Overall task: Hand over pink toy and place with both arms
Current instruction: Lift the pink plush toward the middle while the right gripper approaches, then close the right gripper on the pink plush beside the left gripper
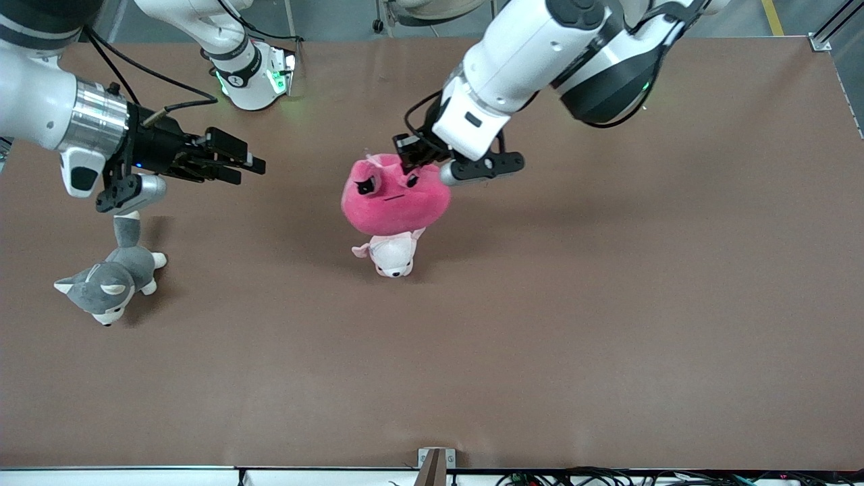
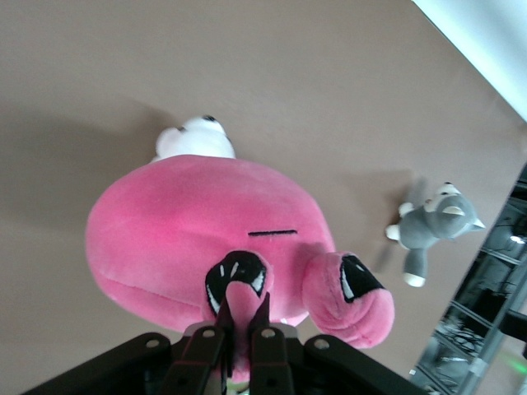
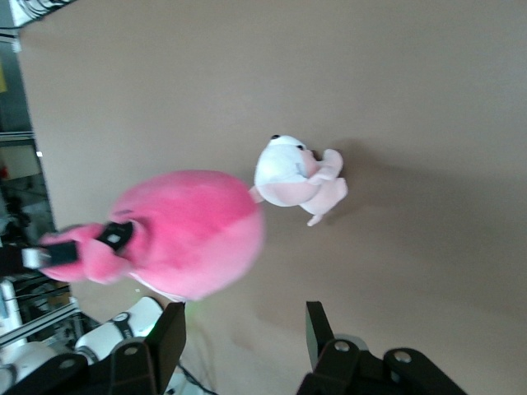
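Observation:
The pink toy (image 1: 395, 199) hangs in the air over the middle of the table, its dark angry eyes toward the front camera. My left gripper (image 1: 413, 165) is shut on a fold of its plush beside one eye. The left wrist view shows the thin fingertips (image 2: 262, 309) pinching that fold on the pink toy (image 2: 206, 230). My right gripper (image 1: 251, 170) is part open and slanted steeply down, over the table toward the right arm's end, pointing at the toy with a wide gap between them. In the right wrist view nothing lies between the right gripper's (image 3: 245, 317) fingers, and the pink toy (image 3: 189, 234) hangs ahead of them.
A small pale pink-and-white plush (image 1: 391, 256) lies on the table directly under the hanging toy. A grey-and-white plush dog (image 1: 111, 280) lies toward the right arm's end, below the right wrist. The brown tabletop (image 1: 607, 304) spreads wide toward the front camera.

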Tool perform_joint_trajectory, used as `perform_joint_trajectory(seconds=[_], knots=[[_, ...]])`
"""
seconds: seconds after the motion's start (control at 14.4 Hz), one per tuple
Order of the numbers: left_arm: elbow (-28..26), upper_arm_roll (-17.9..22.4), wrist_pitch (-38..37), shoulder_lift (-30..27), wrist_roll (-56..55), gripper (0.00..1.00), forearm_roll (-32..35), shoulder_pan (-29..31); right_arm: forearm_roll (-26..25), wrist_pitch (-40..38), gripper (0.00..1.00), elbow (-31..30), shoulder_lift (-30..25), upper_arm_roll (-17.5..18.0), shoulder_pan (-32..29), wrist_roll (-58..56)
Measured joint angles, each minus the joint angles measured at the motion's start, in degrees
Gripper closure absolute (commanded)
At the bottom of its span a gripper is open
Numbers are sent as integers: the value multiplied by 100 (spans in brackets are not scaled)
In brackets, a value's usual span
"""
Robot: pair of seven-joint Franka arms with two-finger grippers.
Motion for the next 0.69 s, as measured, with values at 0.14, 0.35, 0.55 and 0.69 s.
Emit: perform_joint_trajectory(seconds=[0.14,0.35,0.55,0.69], knots=[[2,2,283,180,-293,100,0,-214,212,0,33,117,156,1,61,35],[22,3,476,311,-652,100,-2,-359,294,0,33,210,259,2,218,285],[27,3,714,387,-1006,100,-3,-501,294,-5,34,220,292,1,292,326],[30,3,775,418,-1119,100,-3,-579,290,9,34,219,342,1,385,338]])
